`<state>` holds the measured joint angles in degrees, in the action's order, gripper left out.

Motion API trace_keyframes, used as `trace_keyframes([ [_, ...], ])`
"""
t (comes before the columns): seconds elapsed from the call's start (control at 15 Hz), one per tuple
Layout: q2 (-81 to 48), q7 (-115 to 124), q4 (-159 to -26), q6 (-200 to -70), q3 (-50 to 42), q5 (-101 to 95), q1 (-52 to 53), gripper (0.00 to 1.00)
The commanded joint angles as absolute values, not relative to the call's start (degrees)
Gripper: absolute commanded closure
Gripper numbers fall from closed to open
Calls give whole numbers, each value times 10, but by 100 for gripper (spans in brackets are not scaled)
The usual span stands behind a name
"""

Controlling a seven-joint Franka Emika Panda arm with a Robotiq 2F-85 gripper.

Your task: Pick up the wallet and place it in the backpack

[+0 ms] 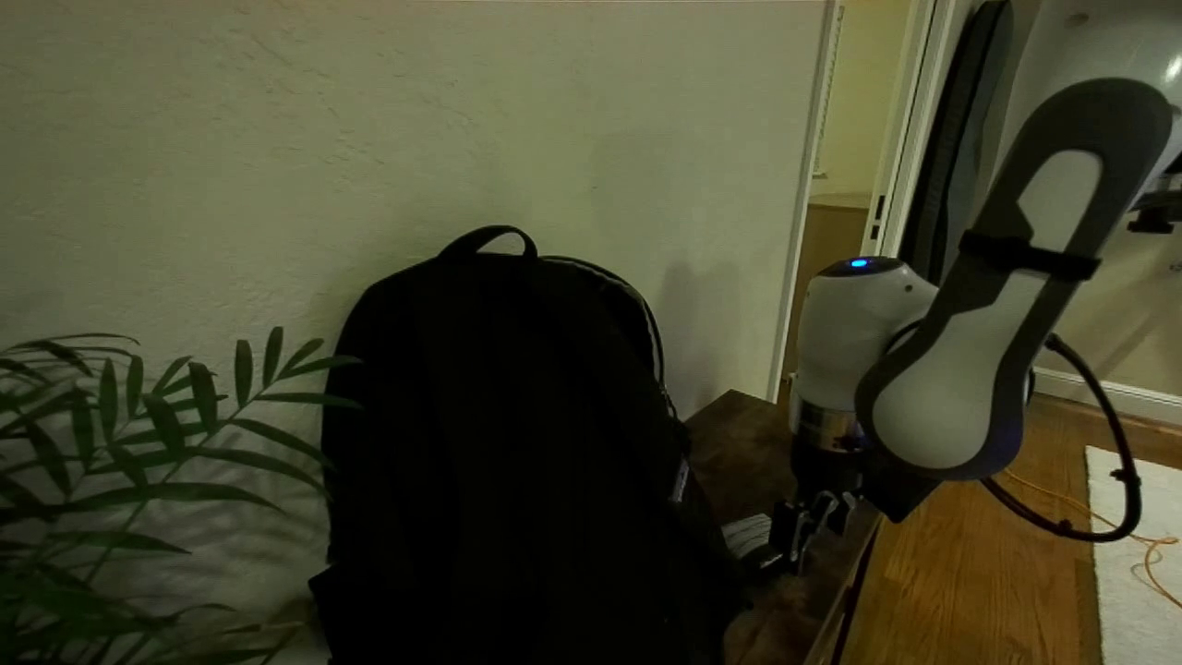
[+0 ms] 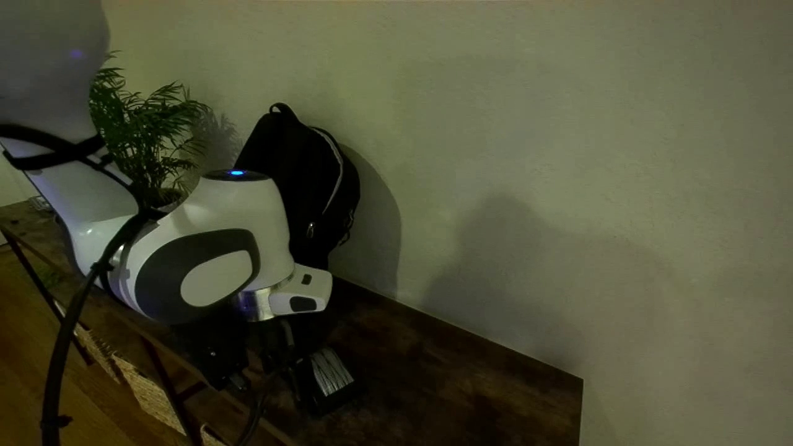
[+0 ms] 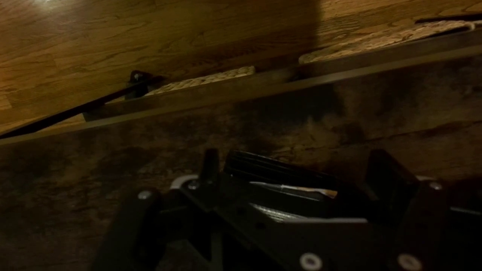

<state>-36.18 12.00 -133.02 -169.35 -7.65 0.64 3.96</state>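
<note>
The wallet, dark with a pale grey striped face, rests on the brown wooden table; both exterior views show the wallet (image 1: 746,534) (image 2: 332,373) right beside my gripper. Seen from the wrist, the wallet (image 3: 278,169) lies between the spread fingers of the gripper (image 3: 299,163), its left end close to one finger (image 3: 211,163). The gripper stands open; its body covers the wallet's near part, and darkness hides the wallet's right end. The large black backpack (image 1: 517,443) (image 2: 291,161) stands upright against the wall, its loop handle up. Its opening cannot be made out.
A leafy plant (image 1: 138,462) (image 2: 152,133) stands on the backpack's far side from my arm. The table's edge (image 3: 233,99) runs close by the gripper, with the wooden floor (image 3: 169,37) and woven baskets (image 2: 145,387) below. A pale wall (image 2: 526,155) rises behind the table.
</note>
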Motion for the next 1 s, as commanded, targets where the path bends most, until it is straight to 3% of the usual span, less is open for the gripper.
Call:
trace_keyframes([
  [0.0,-397,141,-1307,-1731,-94,18,68,0],
  [0.93,-474,160,-1227,-1776,-148,49,124,0],
])
